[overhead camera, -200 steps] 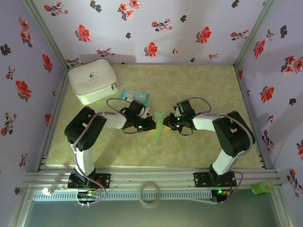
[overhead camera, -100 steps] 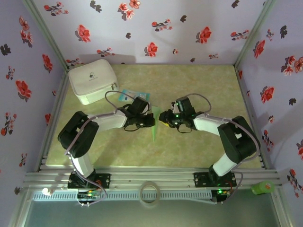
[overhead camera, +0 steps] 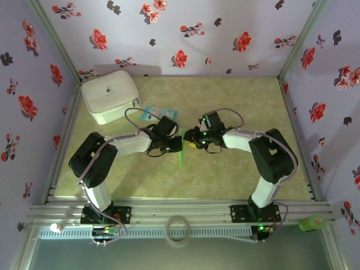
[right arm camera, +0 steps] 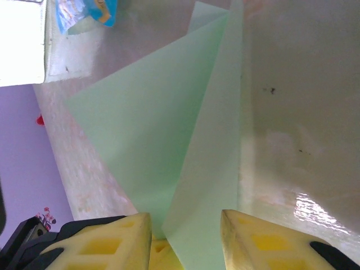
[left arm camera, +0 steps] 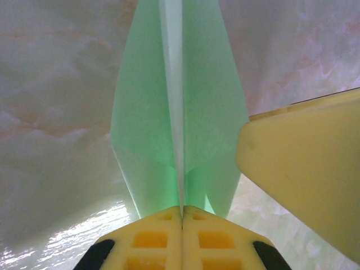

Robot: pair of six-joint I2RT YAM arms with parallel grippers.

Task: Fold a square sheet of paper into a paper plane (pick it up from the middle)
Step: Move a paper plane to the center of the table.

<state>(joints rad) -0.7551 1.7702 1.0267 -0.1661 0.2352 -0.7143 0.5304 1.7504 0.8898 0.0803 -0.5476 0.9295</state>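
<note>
The square sheet of paper is creased into a slim pale green paper plane (overhead camera: 181, 156) at the middle of the table, its sharp tip toward the near edge. My left gripper (overhead camera: 178, 144) is shut on its centre crease (left arm camera: 181, 140), and the two wings (left arm camera: 140, 129) spread to either side of the pads. From the right, my right gripper (overhead camera: 190, 140) stands open around one raised wing (right arm camera: 208, 169), which passes between the fingers (right arm camera: 253, 239) without being pinched. One right finger (left arm camera: 304, 169) is beside the paper in the left wrist view.
A white zipped pouch (overhead camera: 110, 95) sits at the back left, with a small blue-and-white packet (overhead camera: 159, 114) just beyond the left gripper. A roll of tape (overhead camera: 178, 229) and a green object (overhead camera: 312, 223) lie on the front rail. Floral walls close in three sides.
The right gripper has opened and moved left onto the plane's wing. The left gripper, still shut on the crease, has carried the plane slightly left and away.
</note>
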